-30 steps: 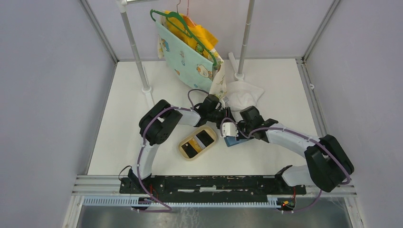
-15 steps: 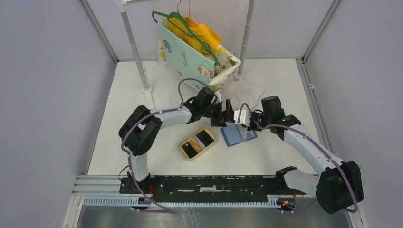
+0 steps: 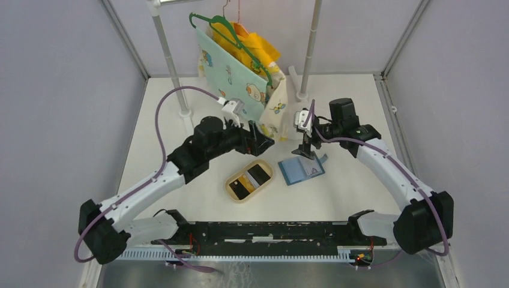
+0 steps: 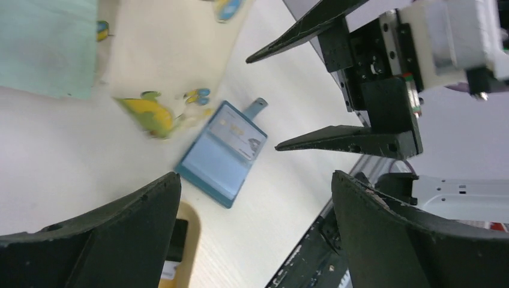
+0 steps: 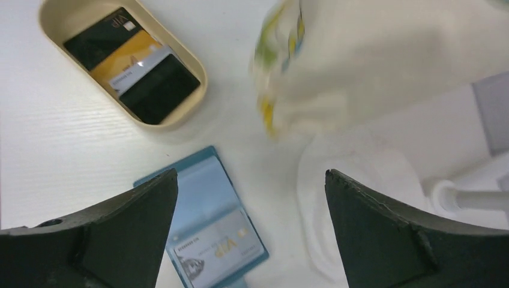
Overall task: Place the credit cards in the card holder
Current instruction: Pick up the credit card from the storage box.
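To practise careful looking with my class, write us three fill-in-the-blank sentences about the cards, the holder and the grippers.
The blue card holder lies ____, not closed.
____ black credit cards lie in the tan tray.
The left gripper and the right gripper both hold ____.
Missing words: open; two; nothing.

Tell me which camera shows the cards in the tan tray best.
Right wrist view: the tan tray is close and unblocked, so its cards can be told apart. The top view shows it small; the left wrist view catches only a sliver at the bottom edge.
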